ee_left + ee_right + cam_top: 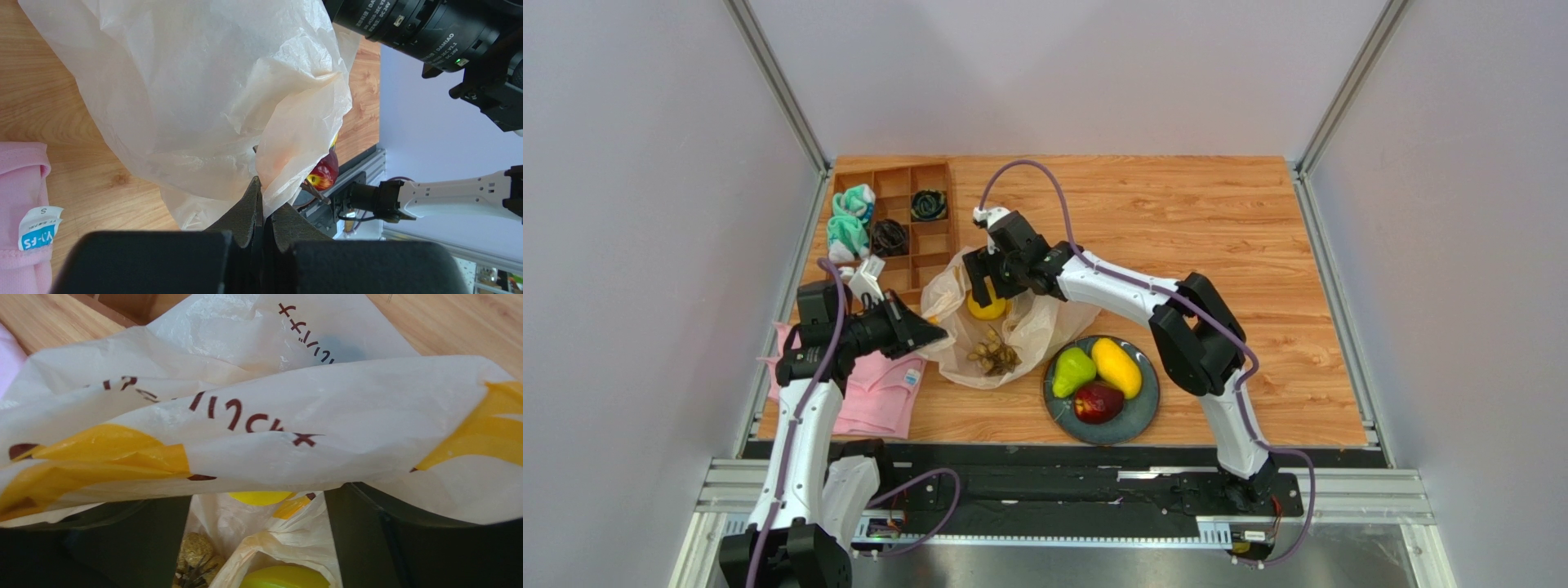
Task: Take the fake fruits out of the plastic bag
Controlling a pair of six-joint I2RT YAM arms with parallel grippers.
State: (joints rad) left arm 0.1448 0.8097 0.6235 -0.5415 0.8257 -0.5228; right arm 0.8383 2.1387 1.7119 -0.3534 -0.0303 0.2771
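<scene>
The left hand (262, 199) is closed on a fold at the left edge of the plastic bag (1032, 321), its fingers pressed together with the thin film pinched between them. The bag lies crumpled and open on the wooden surface (1210, 221), between a pink cloth (873, 392) on its left and a dark plate (1136, 417) on its right. The right hand (989, 294) reaches down into the bag's mouth with its fingers (123, 539) spread wide; a printed fold of film drapes across them, and a lemon (261, 497) sits in the gap between them. Whether they touch the lemon cannot be told. A small heap of tan-brown peanuts in their shells also lies inside the bag, nearer the arms. Out on the plate rest a green pear (1073, 370), a yellow mango (1117, 365) and a dark red apple (1098, 402), close together. Rolled socks (849, 227) sit in a divided wooden tray (897, 184) at the far left.
</scene>
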